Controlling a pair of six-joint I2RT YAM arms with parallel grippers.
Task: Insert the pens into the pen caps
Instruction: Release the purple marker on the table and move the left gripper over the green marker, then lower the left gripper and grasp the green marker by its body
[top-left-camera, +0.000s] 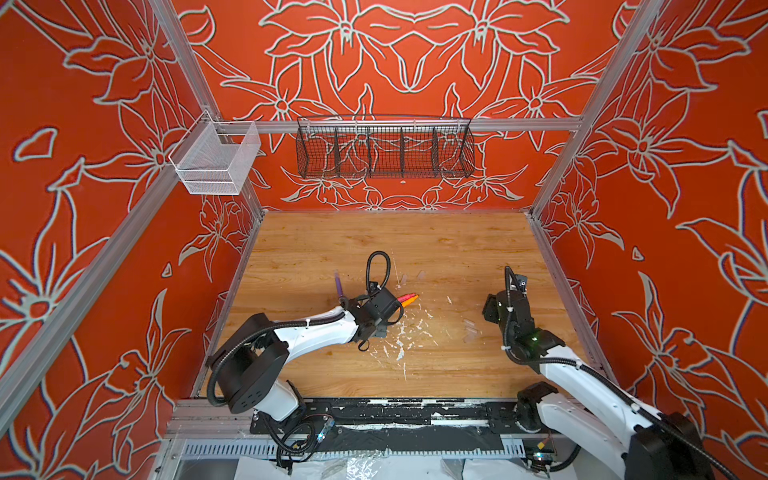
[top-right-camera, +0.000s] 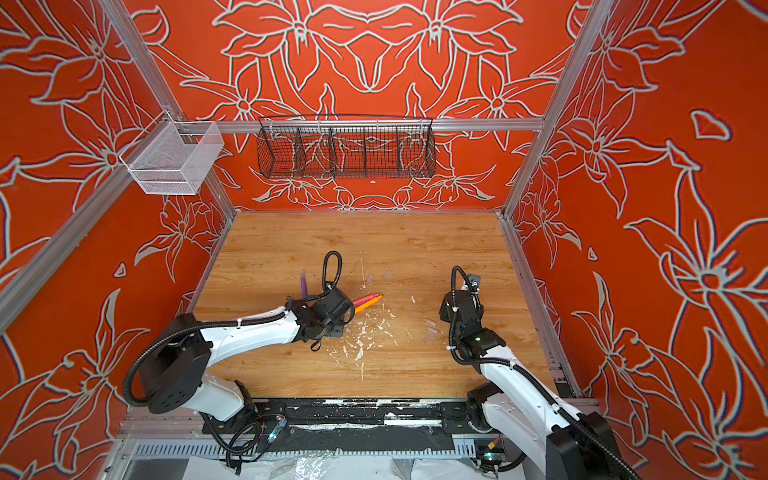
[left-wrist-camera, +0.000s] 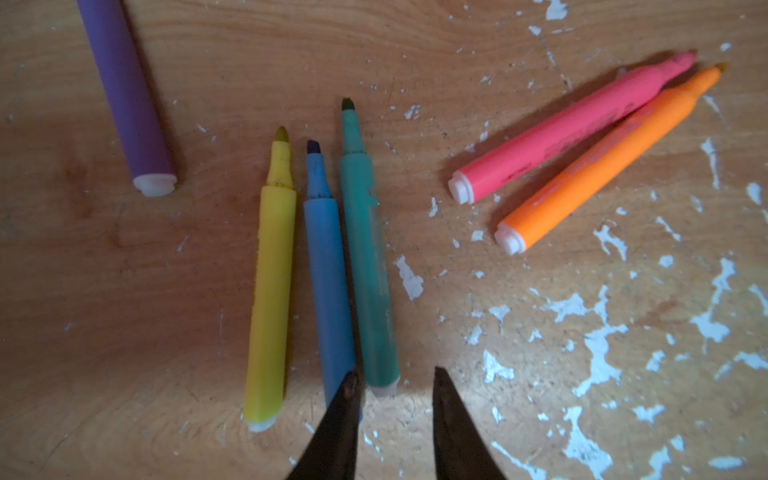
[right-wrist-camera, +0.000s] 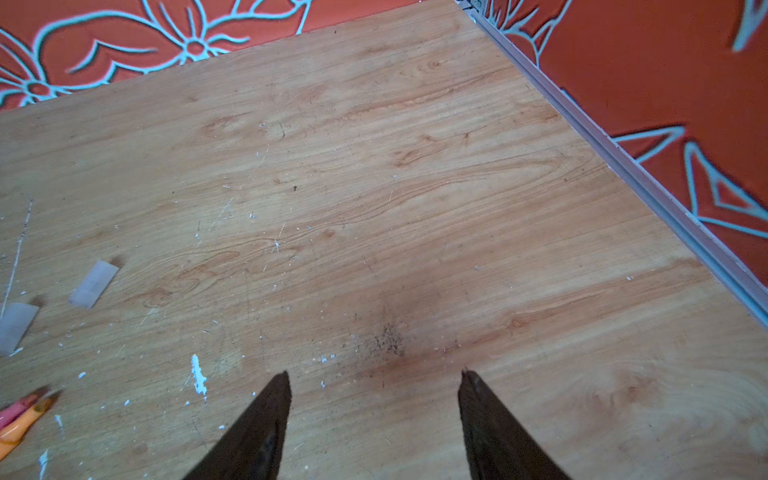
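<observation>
Where the pens lie: middle of the frame in both top views, mostly hidden under the left wrist.
Trio: yellow pen (left-wrist-camera: 272, 291), blue pen (left-wrist-camera: 328, 282) and green pen (left-wrist-camera: 368, 257) lie side by side, nearly parallel.
Pair: pink-red pen (top-left-camera: 406, 296) and orange pen (top-left-camera: 409, 303) touch only near their tips and poke out right of the wrist.
Purple pen (top-left-camera: 339, 284): lies apart, upper left of the wrist.
Left fingers (left-wrist-camera: 336, 424): narrowly parted, one over the blue pen, the green pen's white end between them; no grip is visible.
Right fingers (right-wrist-camera: 257, 428): well spread, holding nothing, above bare wood.
Pen caps (right-wrist-camera: 93, 284): two clear tubes lie flat, just above the pink-red tip in a top view; fainter ones lie right of centre.
Counter (top-left-camera: 374, 237): its upper third is bare.
Rail (right-wrist-camera: 665, 199): it bounds the right edge, with the wall directly behind.
</observation>
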